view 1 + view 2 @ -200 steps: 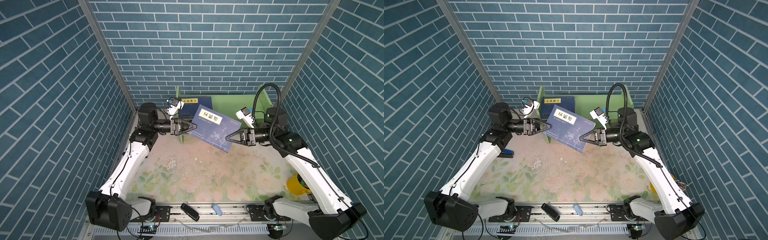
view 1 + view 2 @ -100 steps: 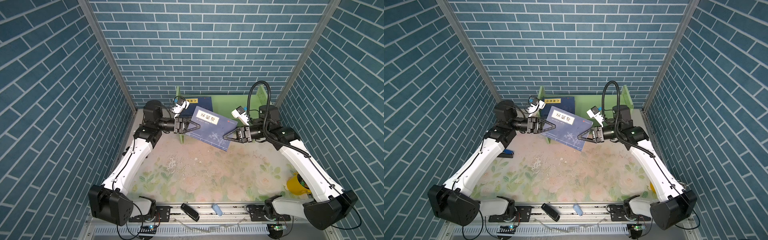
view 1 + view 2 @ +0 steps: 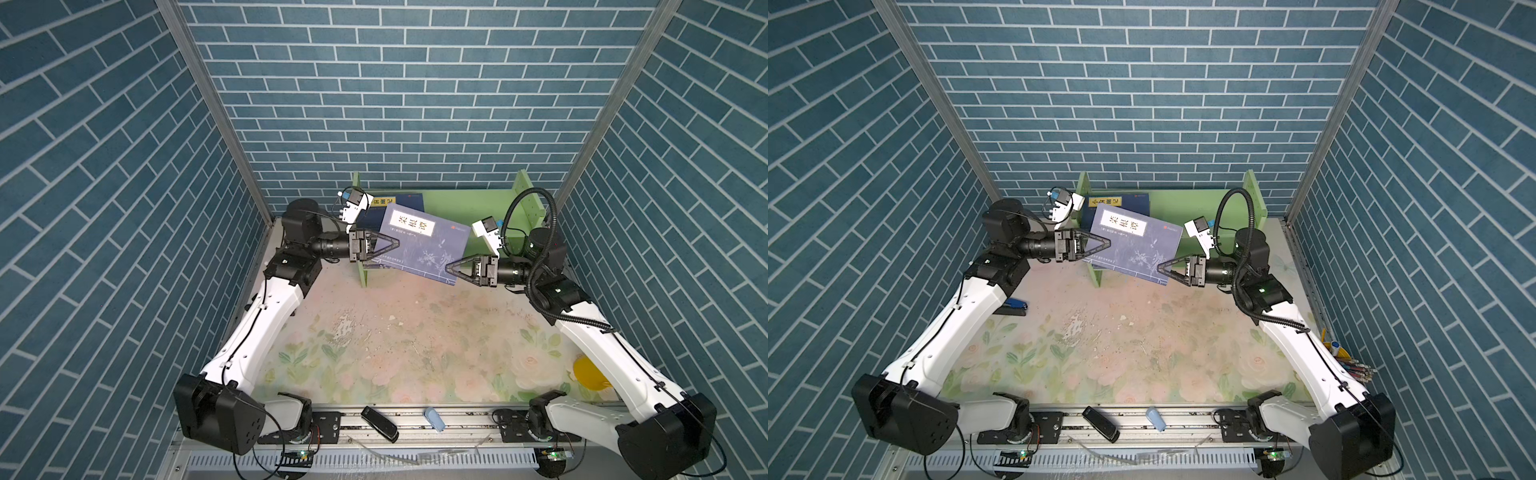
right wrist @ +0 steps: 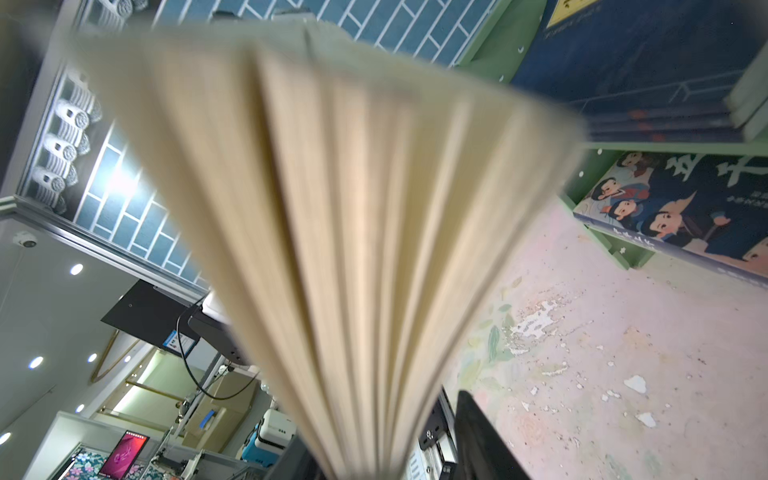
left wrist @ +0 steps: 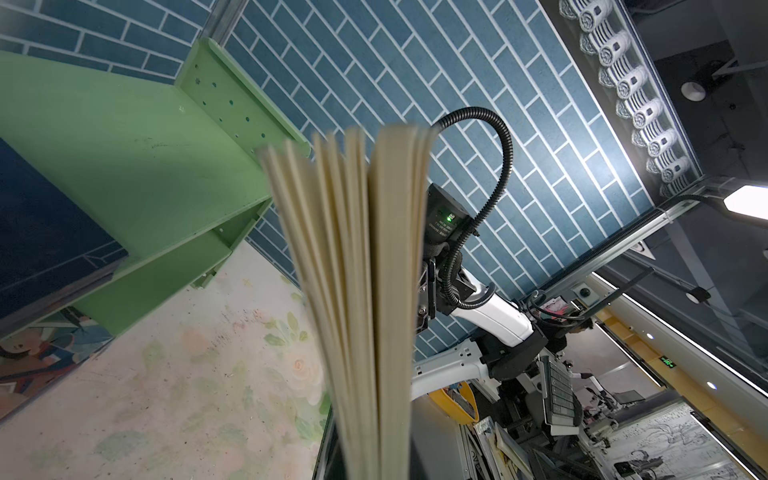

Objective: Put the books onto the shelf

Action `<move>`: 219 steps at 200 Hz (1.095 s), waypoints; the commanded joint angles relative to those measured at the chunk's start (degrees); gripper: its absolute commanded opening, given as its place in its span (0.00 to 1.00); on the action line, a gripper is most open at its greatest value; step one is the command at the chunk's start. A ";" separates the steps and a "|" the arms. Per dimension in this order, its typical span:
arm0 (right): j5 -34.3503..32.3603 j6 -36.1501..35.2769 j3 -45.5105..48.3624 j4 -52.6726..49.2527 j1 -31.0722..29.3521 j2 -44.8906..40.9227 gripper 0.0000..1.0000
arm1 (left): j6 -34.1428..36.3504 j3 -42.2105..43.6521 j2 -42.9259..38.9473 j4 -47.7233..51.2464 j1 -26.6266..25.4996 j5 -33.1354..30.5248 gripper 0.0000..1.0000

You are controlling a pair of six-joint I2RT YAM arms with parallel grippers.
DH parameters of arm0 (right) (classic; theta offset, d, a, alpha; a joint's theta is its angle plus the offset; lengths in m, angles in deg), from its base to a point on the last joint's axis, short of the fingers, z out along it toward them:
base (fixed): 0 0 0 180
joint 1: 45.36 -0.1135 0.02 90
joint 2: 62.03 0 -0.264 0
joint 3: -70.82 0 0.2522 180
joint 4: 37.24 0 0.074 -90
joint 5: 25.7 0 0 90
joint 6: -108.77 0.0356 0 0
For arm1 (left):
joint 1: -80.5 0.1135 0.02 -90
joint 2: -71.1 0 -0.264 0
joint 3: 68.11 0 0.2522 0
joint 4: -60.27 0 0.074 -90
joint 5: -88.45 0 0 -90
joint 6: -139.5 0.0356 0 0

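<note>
Here, in both top views, the blue book (image 3: 419, 245) (image 3: 1133, 245) hangs in the air between the two arms, clear of the tabletop (image 3: 395, 353). It sits tilted in front of the left half of the shelf (image 3: 478, 203) (image 3: 1200, 203). Its white title label faces up near its far left corner, and its near right corner is the lowest part.

The left tool (image 3: 395, 244) (image 3: 1106, 245) is clamped tight on the blue book's left edge. In the left wrist view the cream pages (image 5: 365, 270) fan out from right at the camera, with the shelf (image 5: 145, 158) beside them.

The right tool (image 3: 449, 269) (image 3: 1160, 268) meets the book's low right corner. In the right wrist view the blurred page edges (image 4: 353, 208) fill the middle. Whether this tool presses the book or only stands around it, I cannot tell.

The navy books (image 3: 405, 200) (image 3: 1133, 201) lie stacked at the left end of the upper tier, with a yellow label on the top cover. They show in the right wrist view too (image 4: 644, 62). The cartoon book (image 4: 673, 208) (image 5: 37, 353) lies flat on the lower tier beneath them. The right part of the upper tier is bare green board.
</note>
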 commanded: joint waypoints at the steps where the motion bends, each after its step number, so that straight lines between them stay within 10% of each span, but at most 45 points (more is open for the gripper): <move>1: -0.80 8.71 0.09 14.36 0.08 1.03 0.39 | -2.08 0.94 0.35 -5.49 0.21 -2.88 0.00; 47: 0.81 8.87 -4.15 14.63 0.09 4.68 0.00 | -1.70 3.07 0.67 -3.38 0.21 -7.67 0.06; 133: 3.65 -0.25 -19.67 -0.99 4.98 14.53 0.00 | 8.88 1.95 -4.91 9.56 12.55 -11.81 0.53; 219: 9.30 -5.61 -35.57 -18.30 7.83 29.63 0.00 | 11.91 -2.82 -5.14 13.84 13.93 -9.16 0.55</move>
